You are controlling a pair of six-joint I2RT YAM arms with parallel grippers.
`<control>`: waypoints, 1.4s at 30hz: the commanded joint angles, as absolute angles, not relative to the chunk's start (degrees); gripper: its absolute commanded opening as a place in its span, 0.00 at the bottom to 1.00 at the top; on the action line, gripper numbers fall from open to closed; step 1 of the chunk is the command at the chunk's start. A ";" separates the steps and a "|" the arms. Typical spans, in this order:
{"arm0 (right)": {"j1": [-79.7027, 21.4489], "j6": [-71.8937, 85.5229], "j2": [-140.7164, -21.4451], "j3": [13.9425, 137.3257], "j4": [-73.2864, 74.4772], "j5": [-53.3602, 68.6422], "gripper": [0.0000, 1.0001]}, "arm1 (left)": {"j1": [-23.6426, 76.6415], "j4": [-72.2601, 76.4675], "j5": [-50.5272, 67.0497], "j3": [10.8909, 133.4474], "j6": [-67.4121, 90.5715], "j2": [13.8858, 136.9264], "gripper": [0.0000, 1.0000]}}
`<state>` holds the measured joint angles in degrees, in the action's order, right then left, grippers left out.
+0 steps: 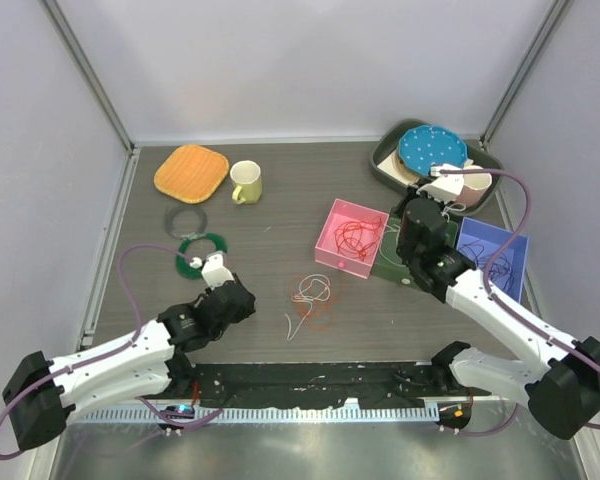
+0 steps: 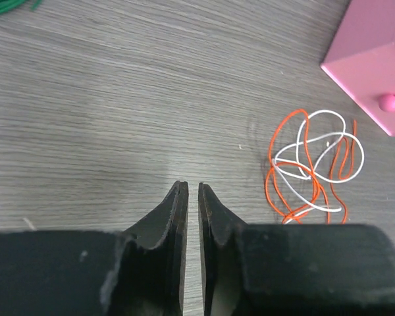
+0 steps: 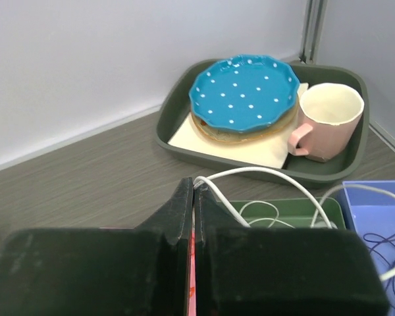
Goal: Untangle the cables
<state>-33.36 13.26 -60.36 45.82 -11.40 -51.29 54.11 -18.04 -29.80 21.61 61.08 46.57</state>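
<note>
Sorting looks well under way. A red cable [image 1: 357, 235] lies in the pink box [image 1: 330, 256], and purple cables [image 3: 390, 245] lie in the blue box [image 3: 375, 188] near the desk's right edge. The right gripper [image 3: 193, 183], fingers pressed together, seems to pinch a white cable [image 3: 263, 172] that arcs down into the green box [image 3: 286, 208]. What remains is the orange-and-white tangle [image 2: 313, 168] at mid-desk, toward the near edge. The left gripper [image 2: 191, 189] hovers near its left side, fingers a narrow slit apart and empty.
</note>
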 commanded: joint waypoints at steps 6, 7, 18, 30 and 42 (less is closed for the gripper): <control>-24.10 21.53 -64.24 40.79 -10.90 -43.44 0.01 | 54.40 -22.68 -31.56 24.00 61.88 42.19 0.66; -23.47 23.45 -64.77 40.35 -10.72 -42.46 0.01 | 54.32 -20.50 -30.68 23.65 60.92 41.67 0.73; -20.48 34.63 -71.63 32.43 -8.88 -36.13 0.24 | 54.32 -10.02 -19.34 24.08 53.62 45.07 1.00; -20.48 30.85 -61.89 38.41 5.88 -28.22 0.81 | 54.32 -3.61 -14.94 28.65 52.03 59.14 1.00; -20.48 29.70 -36.31 22.69 -9.56 -0.79 0.94 | 54.23 2.64 -9.41 36.38 52.47 78.39 0.93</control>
<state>-20.64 28.67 -40.93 28.91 1.76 -11.77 54.15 -1.26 -11.99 31.59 53.39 73.67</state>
